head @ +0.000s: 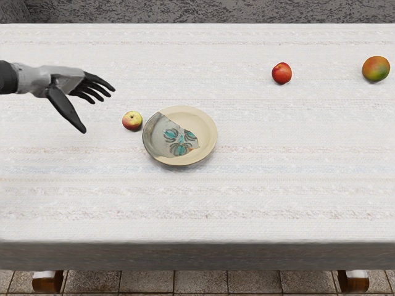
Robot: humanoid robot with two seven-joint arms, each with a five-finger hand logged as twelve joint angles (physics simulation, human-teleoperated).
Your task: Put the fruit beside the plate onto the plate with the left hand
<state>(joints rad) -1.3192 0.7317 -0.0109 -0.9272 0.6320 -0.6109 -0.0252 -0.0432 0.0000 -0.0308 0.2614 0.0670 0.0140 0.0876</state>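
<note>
A small yellow-red apple (132, 120) lies on the white tablecloth, touching or nearly touching the left rim of a cream plate (207, 132) with a teal pattern. My left hand (86, 98) comes in from the left edge and hovers up and to the left of the apple, fingers spread and holding nothing. Its thumb points down toward the table, well short of the apple.
A red apple (282, 73) sits far right of the plate toward the back. A green-orange mango (376, 68) lies near the right edge. The table's front edge runs across the bottom of the view.
</note>
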